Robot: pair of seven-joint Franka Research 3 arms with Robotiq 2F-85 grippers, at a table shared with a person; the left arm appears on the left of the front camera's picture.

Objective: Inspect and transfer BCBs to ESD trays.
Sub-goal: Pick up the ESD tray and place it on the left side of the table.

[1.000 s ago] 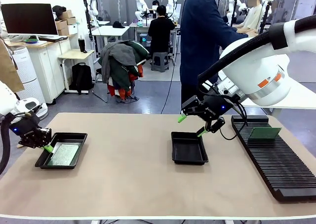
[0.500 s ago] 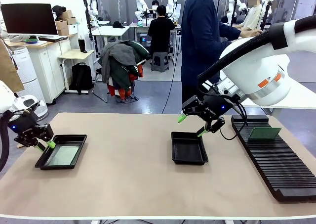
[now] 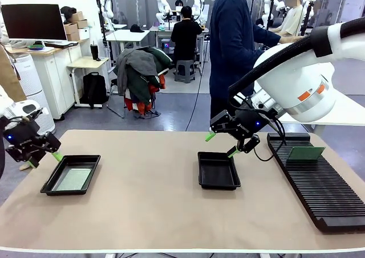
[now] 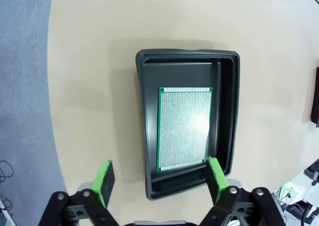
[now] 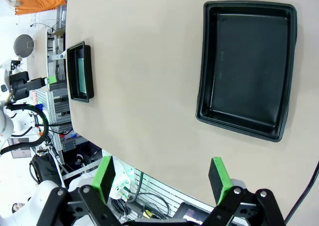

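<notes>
My left gripper [image 4: 160, 178] hangs wide open and empty over one end of the left ESD tray [image 4: 142, 111], where a BCB [image 4: 184, 126] lies flat; I'd lift straight up so nothing clips the rim. My right gripper [image 3: 221, 144], also open and empty, hovers by the bare middle tray [image 3: 219, 187]. I judge the board [image 3: 305, 153] standing in the rack [image 3: 319, 195] wants an edge pinch.

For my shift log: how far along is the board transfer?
Done: one thin green circuit board lies flat in the left shallow black plastic tray. In hand: nothing; left gripper and right gripper are open, empty. Left: the middle black tray is empty, and another green board stands on the long black slotted rack.
</notes>
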